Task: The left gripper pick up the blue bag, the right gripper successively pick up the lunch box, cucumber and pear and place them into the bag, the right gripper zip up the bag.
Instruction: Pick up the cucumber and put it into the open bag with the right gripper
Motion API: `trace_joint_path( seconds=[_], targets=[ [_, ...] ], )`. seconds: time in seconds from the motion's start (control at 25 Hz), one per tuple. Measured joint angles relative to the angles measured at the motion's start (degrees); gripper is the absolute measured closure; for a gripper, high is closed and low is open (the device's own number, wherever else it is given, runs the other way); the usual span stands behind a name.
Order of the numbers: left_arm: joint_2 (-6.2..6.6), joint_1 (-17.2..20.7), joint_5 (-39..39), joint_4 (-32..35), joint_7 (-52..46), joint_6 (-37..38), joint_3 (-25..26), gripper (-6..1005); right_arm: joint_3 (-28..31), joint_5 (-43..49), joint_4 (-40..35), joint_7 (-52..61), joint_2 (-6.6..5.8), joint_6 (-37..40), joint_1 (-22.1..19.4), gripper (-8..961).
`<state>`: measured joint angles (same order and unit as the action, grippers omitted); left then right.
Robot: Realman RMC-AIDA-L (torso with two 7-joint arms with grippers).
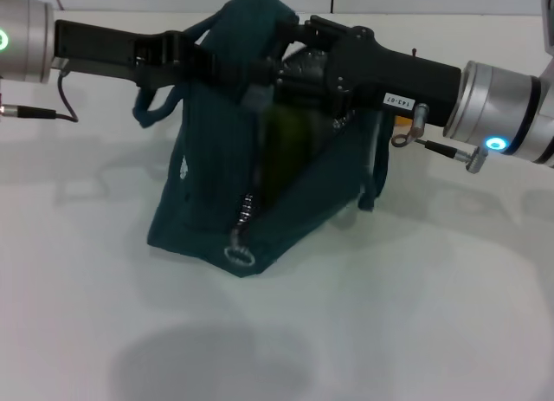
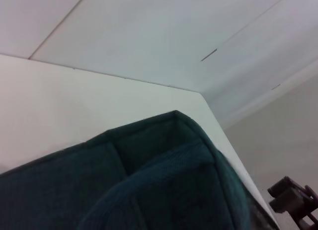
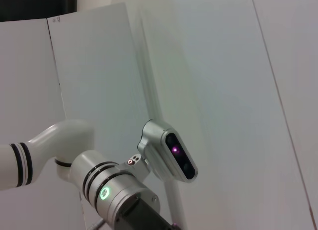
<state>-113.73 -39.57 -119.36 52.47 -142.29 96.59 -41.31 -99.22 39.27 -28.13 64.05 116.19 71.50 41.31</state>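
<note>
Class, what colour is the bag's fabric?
Dark teal-blue; the bag shows best in the head view.

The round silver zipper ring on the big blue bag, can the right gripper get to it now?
Probably not yet: the right gripper is up inside the big dark teal fabric bag's opening, while the ring hangs low at the front with nothing covering it.

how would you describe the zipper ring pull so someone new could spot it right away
Find the blue bag, the big dark teal shape in the middle of the white table. Follow its open zipper down the near face to the bottom edge: the ring pull hangs there, the one small silvery loop against the dark fabric.
</note>
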Motion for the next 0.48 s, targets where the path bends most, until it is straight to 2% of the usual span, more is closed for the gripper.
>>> trace_joint_path(
  seconds=[0.04, 0.28, 0.36, 0.48],
  targets=[
    [0.0, -0.03, 0.0, 0.0, 0.0, 0.0, 0.0, 958, 0.0, -0.01, 0.0, -0.15, 0.0, 0.01, 0.0, 386],
    [0.0, 0.19, 0.0, 0.0, 0.0, 0.0, 0.0, 958, 1.66, -0.9, -0.12, -1.08, 0.01, 2.2, -0.93, 205],
    [0.0, 0.36, 0.01, 0.0, 0.0, 0.03, 0.0, 958, 3.94, -2.21, -0.64, -1.75, -0.14, 4.13, -2.33, 68],
    [0.01, 0.52, 0.0, 0.0, -0.01, 0.14, 0.04, 958, 8.68, -2.87, -2.43, -1.9, -0.54, 5.8, -5.53, 69]
  ],
)
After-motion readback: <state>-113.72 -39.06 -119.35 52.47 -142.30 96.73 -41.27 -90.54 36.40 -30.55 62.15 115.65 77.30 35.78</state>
